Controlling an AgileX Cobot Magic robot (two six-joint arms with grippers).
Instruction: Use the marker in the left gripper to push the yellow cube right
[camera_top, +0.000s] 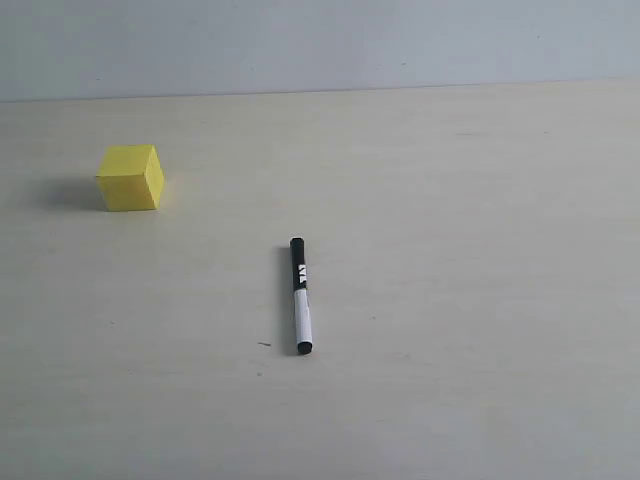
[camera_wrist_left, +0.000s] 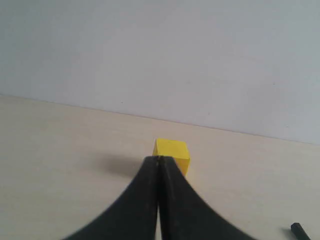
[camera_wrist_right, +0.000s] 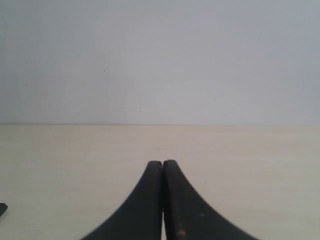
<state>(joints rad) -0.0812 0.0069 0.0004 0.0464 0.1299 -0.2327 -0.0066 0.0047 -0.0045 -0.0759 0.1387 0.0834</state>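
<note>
Though the marker (camera_top: 301, 296) lies loose on the table (camera_top: 480, 300), lengthwise near-to-far and right of the yellow cube (camera_top: 131, 177), the left gripper (camera_wrist_left: 159, 160) is clenched empty, facing that cube.

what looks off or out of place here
The marker lies loose on the table, well apart from the yellow cube, not held by anything. The left gripper is shut on nothing, and so is the right gripper. Nothing looks spilled or damaged.

We take this for a lab test bench (sparse, staged): a pale wood-grain worktop (camera_top: 450, 300) meets a plain whitish wall (camera_top: 320, 40).
</note>
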